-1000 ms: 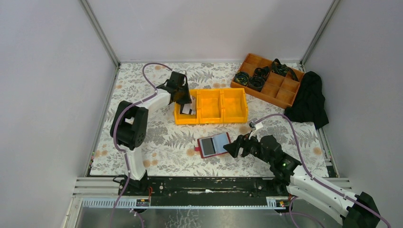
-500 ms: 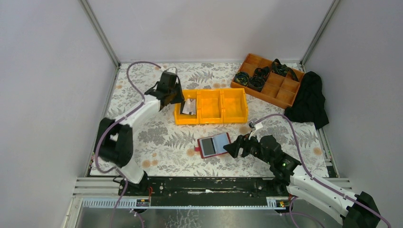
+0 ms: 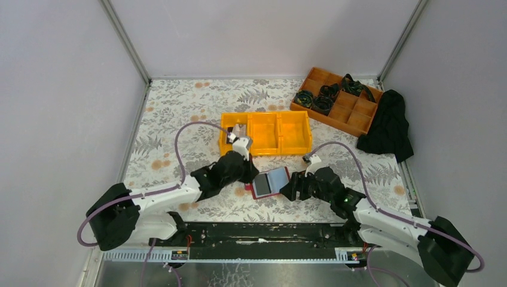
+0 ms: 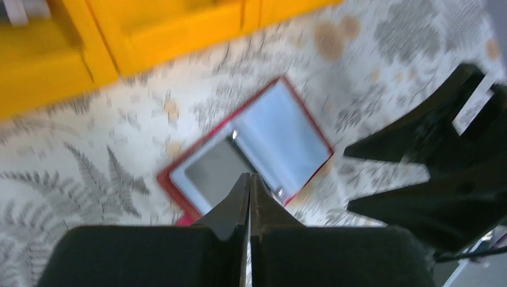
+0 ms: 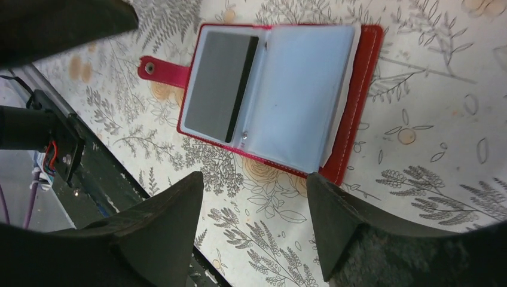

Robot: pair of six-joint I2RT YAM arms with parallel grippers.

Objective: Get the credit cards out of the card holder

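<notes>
The red card holder [image 3: 272, 182] lies open on the floral table, its blue-grey pages up and its snap tab at the left. A grey credit card [image 5: 218, 84] with a black stripe sits in the holder's left sleeve. Another grey-white card [image 3: 238, 132] lies in the left compartment of the yellow bin. My left gripper [image 4: 249, 177] is shut with nothing between its fingers and hovers over the holder's [image 4: 287, 134] back left corner. My right gripper [image 5: 256, 177] is open, its fingertips just short of the holder's [image 5: 359, 89] near right edge.
The yellow three-compartment bin [image 3: 280, 146] stands just behind the holder. An orange divided tray [image 3: 353, 113] with black coiled items sits at the back right, a black cloth [image 3: 388, 127] beside it. The black base rail [image 3: 263, 230] runs along the near edge.
My left arm has swung from the bin's left compartment down to the holder, and its gripper has shut empty. My right gripper has edged closer to the holder.
</notes>
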